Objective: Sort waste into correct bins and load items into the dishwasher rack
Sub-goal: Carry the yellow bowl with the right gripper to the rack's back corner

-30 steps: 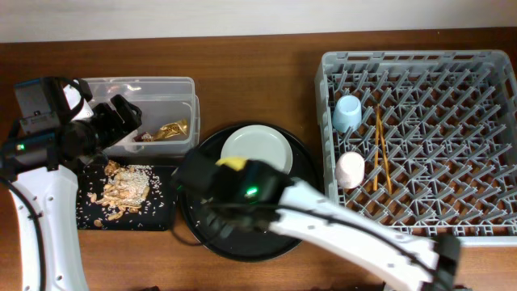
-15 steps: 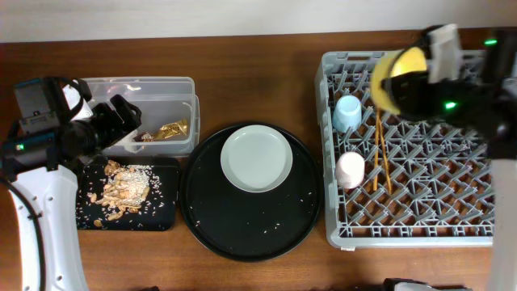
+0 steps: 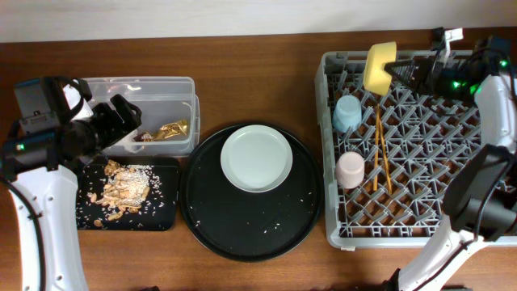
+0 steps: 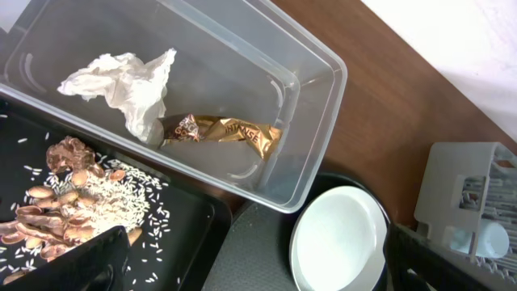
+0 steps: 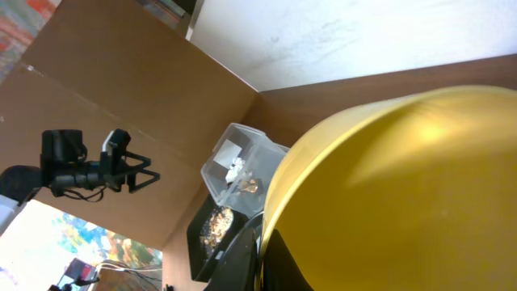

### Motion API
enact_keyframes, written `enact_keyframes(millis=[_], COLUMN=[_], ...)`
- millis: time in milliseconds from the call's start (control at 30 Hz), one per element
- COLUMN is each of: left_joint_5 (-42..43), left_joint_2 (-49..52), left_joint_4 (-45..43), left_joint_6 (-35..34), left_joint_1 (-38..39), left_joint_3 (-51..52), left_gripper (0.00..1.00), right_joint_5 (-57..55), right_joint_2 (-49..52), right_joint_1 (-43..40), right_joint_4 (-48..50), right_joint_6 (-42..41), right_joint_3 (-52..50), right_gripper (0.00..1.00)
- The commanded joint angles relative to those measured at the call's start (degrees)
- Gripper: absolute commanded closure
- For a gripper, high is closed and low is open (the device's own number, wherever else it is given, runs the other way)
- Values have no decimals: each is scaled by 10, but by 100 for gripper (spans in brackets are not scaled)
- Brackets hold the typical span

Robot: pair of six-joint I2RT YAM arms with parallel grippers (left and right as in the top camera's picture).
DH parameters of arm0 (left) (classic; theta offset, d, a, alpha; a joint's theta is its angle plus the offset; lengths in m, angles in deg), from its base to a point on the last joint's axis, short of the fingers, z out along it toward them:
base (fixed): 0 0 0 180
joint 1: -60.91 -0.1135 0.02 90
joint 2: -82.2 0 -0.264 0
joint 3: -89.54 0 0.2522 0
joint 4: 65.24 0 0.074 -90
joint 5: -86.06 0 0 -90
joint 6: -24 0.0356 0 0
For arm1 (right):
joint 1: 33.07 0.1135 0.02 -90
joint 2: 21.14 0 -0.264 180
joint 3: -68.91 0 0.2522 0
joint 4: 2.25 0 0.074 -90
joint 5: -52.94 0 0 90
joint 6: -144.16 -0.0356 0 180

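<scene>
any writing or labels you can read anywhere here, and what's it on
"INTAGE", roughly, on the gold foil wrapper lying in the clear tub; it is creased, so the letters are uncertain.
White label on the tub's end: too small to read.
No other lettering can be made out.

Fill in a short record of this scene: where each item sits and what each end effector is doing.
Right end effector: shut on the yellow bowl, held on edge over the dishwasher rack
Left end effector: open, empty, above the clear tub edge
In rack: blue cup, pink cup, chopsticks
Not yet loaded: plate, on the round black tray
In tub: napkin, foil wrapper
On shallow black tray: food scraps with rice
</scene>
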Motion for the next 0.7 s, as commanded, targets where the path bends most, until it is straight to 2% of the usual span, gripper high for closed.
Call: enact_keyframes(millis=[0, 133, 200, 667], left_joint_5=[-2, -2, -2, -2], left_joint_2=[0, 0, 0, 0], left_joint_4=[-1, -1, -1, -1], left_joint_6=[7, 7, 7, 7], left_joint_1=[-2, -2, -2, -2], left_joint_3=[0, 0, 0, 0], left_gripper=[1, 1, 1, 1], right_joint_5=[21, -70, -71, -108], right_joint_2=[23, 27, 27, 27], right_joint_1=[-4, -4, -4, -24], right_joint_4=[26, 21, 23, 32], right_joint_6=[20, 21, 49, 47], right_joint_3=[2, -11, -30, -60], right_gripper=[96, 96, 96, 96])
